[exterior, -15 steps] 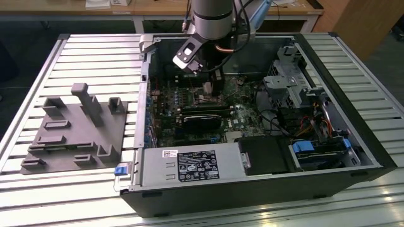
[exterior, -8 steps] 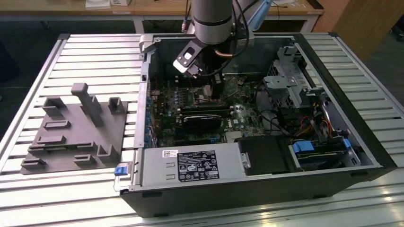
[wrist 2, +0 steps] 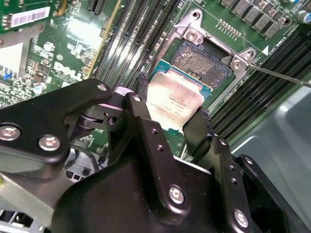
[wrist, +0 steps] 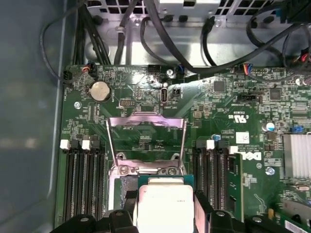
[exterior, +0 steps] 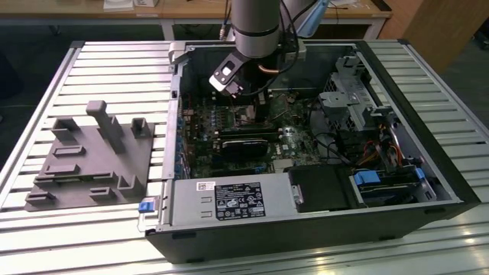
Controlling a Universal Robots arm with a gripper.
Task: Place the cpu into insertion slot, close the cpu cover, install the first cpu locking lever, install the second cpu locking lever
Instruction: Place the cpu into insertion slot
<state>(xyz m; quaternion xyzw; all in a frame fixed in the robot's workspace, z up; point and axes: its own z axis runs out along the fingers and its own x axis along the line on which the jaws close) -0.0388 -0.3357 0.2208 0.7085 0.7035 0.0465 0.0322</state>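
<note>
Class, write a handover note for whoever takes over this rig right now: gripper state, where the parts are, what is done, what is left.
Gripper: shut on the cpu.
Cpu: held just over the open socket, not seated.
Cover: swung up, open. A lever sticks out, unlatched.
Done: cpu grasped and at the socket.
Left: seat cpu, close cover, latch both levers.

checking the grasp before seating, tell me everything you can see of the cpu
The cpu is a flat square chip, dull silver metal lid on a green-edged board, with faint print. The gripper clamps it by two opposite edges, lid up, partly over the open socket, not yet seated.
</note>
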